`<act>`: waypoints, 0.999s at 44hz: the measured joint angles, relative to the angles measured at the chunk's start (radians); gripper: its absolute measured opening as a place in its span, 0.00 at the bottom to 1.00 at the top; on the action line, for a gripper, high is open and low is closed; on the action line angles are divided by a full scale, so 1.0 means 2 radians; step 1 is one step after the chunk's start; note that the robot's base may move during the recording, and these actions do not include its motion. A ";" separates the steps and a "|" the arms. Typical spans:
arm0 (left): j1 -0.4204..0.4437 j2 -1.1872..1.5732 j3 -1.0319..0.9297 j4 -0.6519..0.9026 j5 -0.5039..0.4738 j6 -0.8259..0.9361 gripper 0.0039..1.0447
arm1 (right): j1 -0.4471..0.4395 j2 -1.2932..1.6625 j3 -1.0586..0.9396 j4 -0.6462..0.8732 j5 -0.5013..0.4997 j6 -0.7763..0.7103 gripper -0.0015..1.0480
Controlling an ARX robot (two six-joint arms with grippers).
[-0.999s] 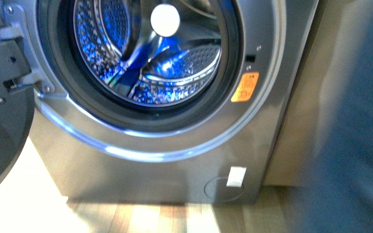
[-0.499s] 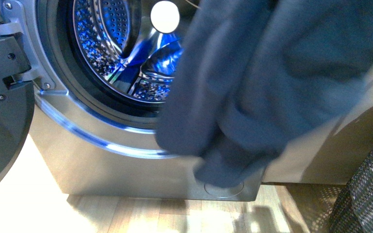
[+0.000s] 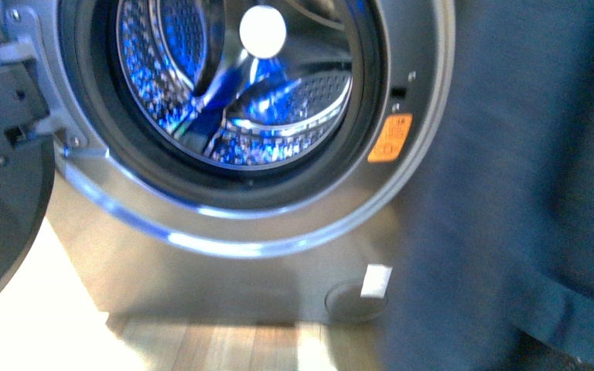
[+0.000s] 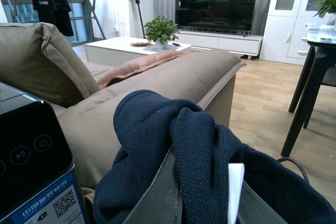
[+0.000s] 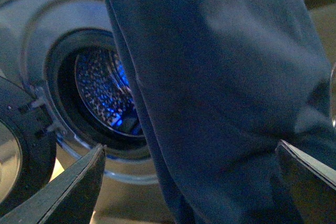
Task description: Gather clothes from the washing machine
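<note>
- The clothes (image 3: 526, 193) hang 12-to-6, outside the washing machine (image 3: 278, 270), at 3 o'clock of its drum (image 3: 201, 77).
- The left gripper (image 4: 181, 203) looks clamped on them; the right gripper (image 5: 190, 148) is spread apart, with fabric hanging just ahead of it.

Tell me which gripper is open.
The right gripper: its fingers stand wide apart, clothes hanging beyond them. The left gripper is pinched shut under the clothes.

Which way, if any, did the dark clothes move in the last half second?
Yes. In the front view the clothes swung right: they covered the orange sticker before and now hang right of it.
</note>
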 joint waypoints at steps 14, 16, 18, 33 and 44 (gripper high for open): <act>0.000 0.000 0.000 0.000 -0.001 0.000 0.07 | -0.111 0.158 0.127 0.169 -0.083 -0.027 0.93; 0.000 0.000 0.000 0.000 -0.002 0.000 0.07 | -0.097 0.187 0.139 0.183 -0.073 -0.046 0.93; 0.000 0.000 0.000 0.000 -0.002 0.000 0.07 | -0.079 0.217 0.147 0.191 -0.064 -0.064 0.93; 0.000 0.000 0.000 0.000 -0.002 0.000 0.07 | 0.017 0.410 0.157 0.297 -0.028 -0.139 0.93; 0.000 0.000 0.000 0.000 -0.002 0.000 0.07 | 0.087 0.538 0.153 0.409 -0.001 -0.139 0.93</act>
